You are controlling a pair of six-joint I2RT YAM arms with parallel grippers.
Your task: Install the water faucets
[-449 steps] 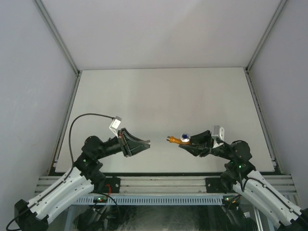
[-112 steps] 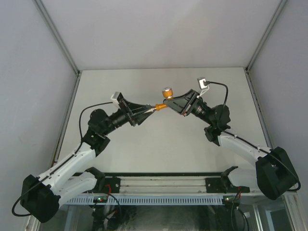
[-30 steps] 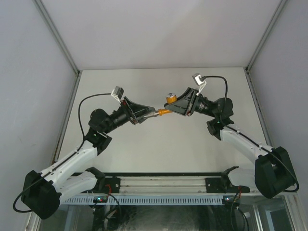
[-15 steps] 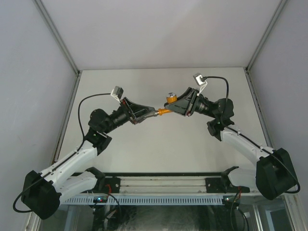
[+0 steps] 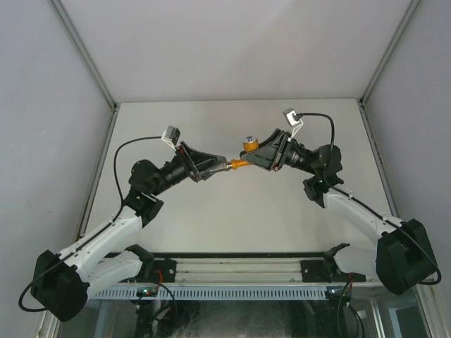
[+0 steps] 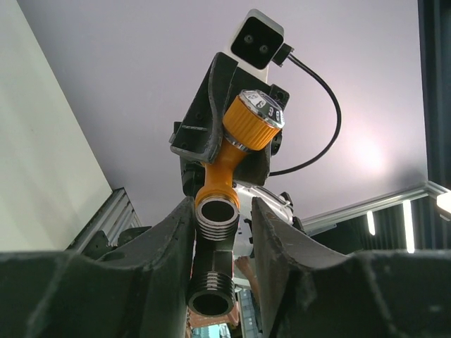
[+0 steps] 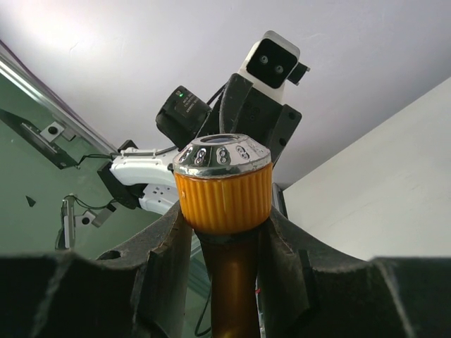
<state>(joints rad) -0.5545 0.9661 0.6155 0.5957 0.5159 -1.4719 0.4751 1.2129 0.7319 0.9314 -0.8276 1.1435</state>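
Observation:
The orange-yellow faucet (image 5: pixel 242 163) hangs in the air over the middle of the table, its round knob (image 5: pixel 249 144) pointing up and back. My right gripper (image 5: pixel 249 158) is shut on its body just below the knob (image 7: pixel 222 190). My left gripper (image 5: pixel 218 167) faces it from the left and is opening around a small grey pipe fitting (image 6: pixel 211 290). In the left wrist view the faucet's threaded end (image 6: pixel 216 213) sits between my fingertips, right against the fitting. The two parts are in line and touching; whether the threads are engaged is hidden.
The white table (image 5: pixel 239 225) lies below both raised arms. Grey walls with metal rails close in the left, right and back sides. The left wrist camera cable (image 5: pixel 134 144) loops above the left arm, and the right wrist camera cable (image 5: pixel 325 127) arcs above the right arm.
Over the last second almost nothing has moved. Before that, both arms rose from the near edge and met mid-table, and the right wrist rolled, shifting the knob.

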